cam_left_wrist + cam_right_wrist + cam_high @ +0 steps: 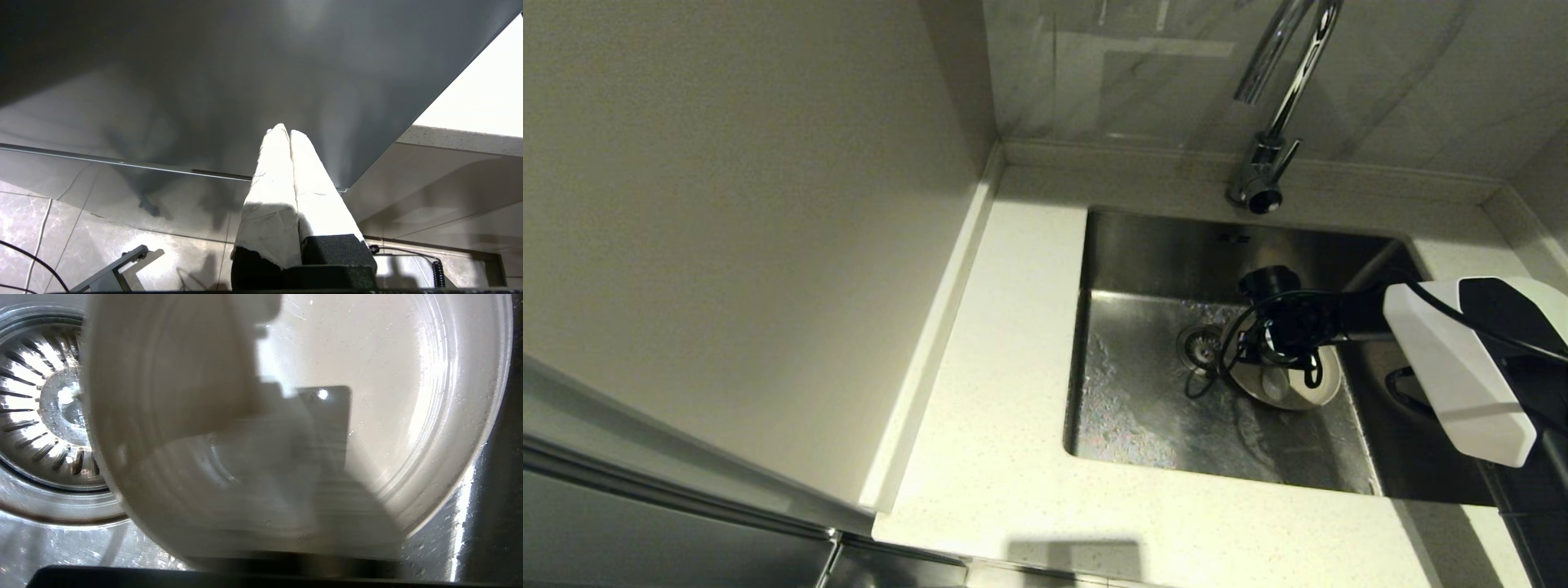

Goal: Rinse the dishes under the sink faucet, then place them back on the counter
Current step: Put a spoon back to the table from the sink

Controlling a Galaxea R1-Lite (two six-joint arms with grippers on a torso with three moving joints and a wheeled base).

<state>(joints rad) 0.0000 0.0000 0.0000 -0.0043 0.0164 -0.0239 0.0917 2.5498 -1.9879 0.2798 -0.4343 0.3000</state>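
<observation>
Plate (1319, 390) lies directly beneath your right gripper (1262, 347), beside the drain strainer (1199, 346); grip state unclear.

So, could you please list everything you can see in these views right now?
sink: one, steel, wet, set into the counter
drain strainer: one, metal, on the sink floor
dish: one visible, pale cream, on the sink floor right beside the strainer
faucet: one, chrome, behind the sink; no water seen running
counter: one, off-white speckled, around the sink
wall: one, pale, left of the counter
cabinet front: one, grey, below the counter edge
floor tiles: grey marbled, under the cabinet
right claw: one, black, down in the sink over the dish
left claw: one, white-wrapped, shut, parked low facing the cabinet front
</observation>
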